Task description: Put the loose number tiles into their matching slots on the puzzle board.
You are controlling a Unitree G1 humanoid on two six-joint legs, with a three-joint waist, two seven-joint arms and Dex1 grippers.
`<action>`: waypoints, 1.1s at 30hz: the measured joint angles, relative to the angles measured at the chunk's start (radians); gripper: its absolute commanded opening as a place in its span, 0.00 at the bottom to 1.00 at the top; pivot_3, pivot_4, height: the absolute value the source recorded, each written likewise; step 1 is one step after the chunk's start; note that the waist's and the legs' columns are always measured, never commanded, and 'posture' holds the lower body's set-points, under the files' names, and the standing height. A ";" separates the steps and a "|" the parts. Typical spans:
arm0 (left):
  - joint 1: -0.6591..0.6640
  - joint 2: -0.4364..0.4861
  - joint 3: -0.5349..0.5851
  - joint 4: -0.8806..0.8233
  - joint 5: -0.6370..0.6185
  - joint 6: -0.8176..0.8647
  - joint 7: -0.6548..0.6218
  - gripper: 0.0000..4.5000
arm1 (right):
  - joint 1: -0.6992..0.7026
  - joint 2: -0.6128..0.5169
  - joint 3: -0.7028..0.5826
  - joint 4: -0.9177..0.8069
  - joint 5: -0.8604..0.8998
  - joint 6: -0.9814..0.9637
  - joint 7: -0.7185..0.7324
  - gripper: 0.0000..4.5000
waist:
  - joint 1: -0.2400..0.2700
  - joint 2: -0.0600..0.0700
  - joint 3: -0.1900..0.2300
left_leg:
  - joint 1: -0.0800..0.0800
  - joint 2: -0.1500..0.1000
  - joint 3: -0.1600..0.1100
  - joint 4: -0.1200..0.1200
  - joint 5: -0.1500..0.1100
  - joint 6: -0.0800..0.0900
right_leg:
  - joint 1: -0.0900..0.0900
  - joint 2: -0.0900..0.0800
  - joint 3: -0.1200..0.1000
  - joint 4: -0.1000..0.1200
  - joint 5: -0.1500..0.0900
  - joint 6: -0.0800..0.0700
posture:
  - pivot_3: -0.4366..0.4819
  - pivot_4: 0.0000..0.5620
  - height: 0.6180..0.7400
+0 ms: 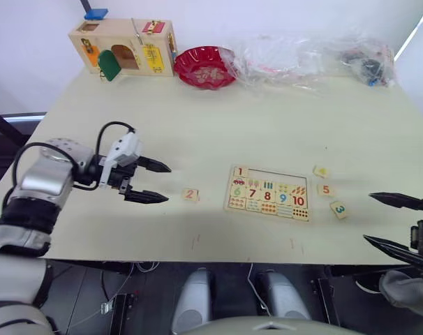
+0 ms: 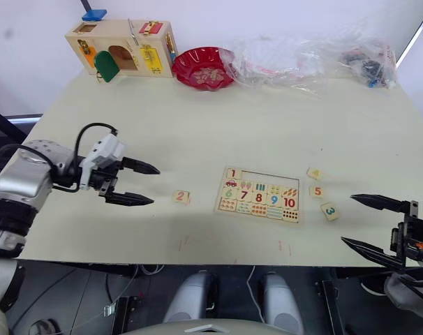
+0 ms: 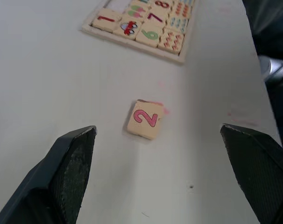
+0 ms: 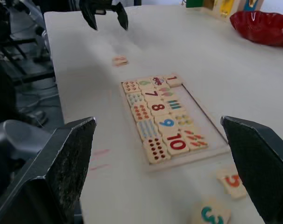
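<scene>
Here, the left gripper (image 1: 158, 183) hovers with fingers spread wide just short of the pink 2 tile (image 1: 190, 195), which lies left of the puzzle board (image 1: 269, 193), while the right gripper (image 1: 384, 220), equally wide, waits near tiles 3 (image 1: 338, 209), 4 (image 1: 321, 171) and 5 (image 1: 325, 189).

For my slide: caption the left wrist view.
Open left end effector frames the pink 2 tile, puzzle board beyond.

L gripper (image 1: 153, 183) jaws apart, R gripper (image 1: 384, 222) likewise
</scene>
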 measured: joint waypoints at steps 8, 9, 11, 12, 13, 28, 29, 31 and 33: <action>-0.132 -0.096 -0.152 0.192 0.084 -0.196 -0.001 0.99 | 0.069 0.009 -0.052 -0.011 0.010 -0.016 0.002 1.00 | 0.003 0.000 0.000 | 0.001 0.000 0.000 0.001 0.000 0.000 | 0.001 0.000 0.000 0.001 0.000 0.000 | 0.48 0.27 1.00; -0.136 -0.108 -0.154 0.203 0.098 -0.207 -0.001 0.99 | 0.078 0.011 -0.053 -0.012 0.010 -0.019 0.003 1.00 | 0.003 -0.001 0.000 | 0.000 0.000 -0.001 0.001 0.000 0.000 | 0.001 0.000 0.000 0.001 0.000 0.000 | 0.48 0.27 1.00; -0.142 -0.119 -0.163 0.217 0.114 -0.227 -0.001 0.99 | 0.094 0.015 -0.058 -0.013 0.010 -0.024 0.006 1.00 | 0.000 -0.001 0.000 | 0.000 0.000 -0.001 0.001 0.000 0.000 | 0.001 0.000 0.000 0.001 0.000 0.000 | 0.48 0.27 1.00; -0.146 -0.119 -0.173 0.218 0.118 -0.232 -0.001 0.94 | 0.104 0.019 -0.065 -0.014 0.010 -0.028 0.007 1.00 | 0.000 -0.001 0.000 | 0.000 0.000 -0.001 0.001 0.000 0.000 | 0.001 0.000 0.000 0.001 0.000 0.000 | 0.48 0.27 1.00; -0.148 -0.119 -0.181 0.218 0.119 -0.233 -0.001 0.88 | 0.111 0.022 -0.071 -0.016 0.010 -0.031 0.007 1.00 | 0.001 -0.001 0.000 | 0.000 0.000 -0.001 0.001 0.000 0.000 | 0.001 0.000 0.000 0.001 0.000 0.000 | 0.48 0.27 1.00; -0.163 -0.188 -0.169 0.212 0.235 -0.245 -0.002 0.75 | 0.158 0.063 -0.077 -0.053 0.012 -0.056 0.001 1.00 | 0.002 -0.001 0.000 | 0.000 0.000 -0.001 0.002 0.000 0.000 | 0.001 0.000 0.000 0.002 0.000 0.001 | 0.48 0.27 1.00; -0.162 -0.190 -0.161 0.212 0.241 -0.245 -0.002 0.75 | 0.160 0.065 -0.077 -0.053 0.012 -0.057 0.001 1.00 | 0.002 -0.001 0.000 | 0.001 0.000 -0.001 0.002 0.000 0.000 | 0.001 0.000 0.000 0.002 0.000 0.001 | 0.48 0.27 1.00; -0.159 -0.197 -0.144 0.212 0.263 -0.245 -0.002 0.75 | 0.162 0.070 -0.077 -0.053 0.012 -0.063 0.001 1.00 | 0.001 -0.001 0.000 | 0.001 0.000 -0.001 0.002 0.000 0.000 | 0.001 0.000 0.000 0.002 0.000 0.000 | 0.48 0.27 1.00; -0.157 -0.200 -0.139 0.212 0.271 -0.245 -0.002 0.75 | 0.162 0.070 -0.077 -0.053 0.012 -0.065 0.001 1.00 | 0.001 -0.001 0.000 | 0.001 0.000 -0.001 0.002 0.000 0.000 | 0.001 0.000 0.000 0.002 0.000 0.000 | 0.48 0.27 1.00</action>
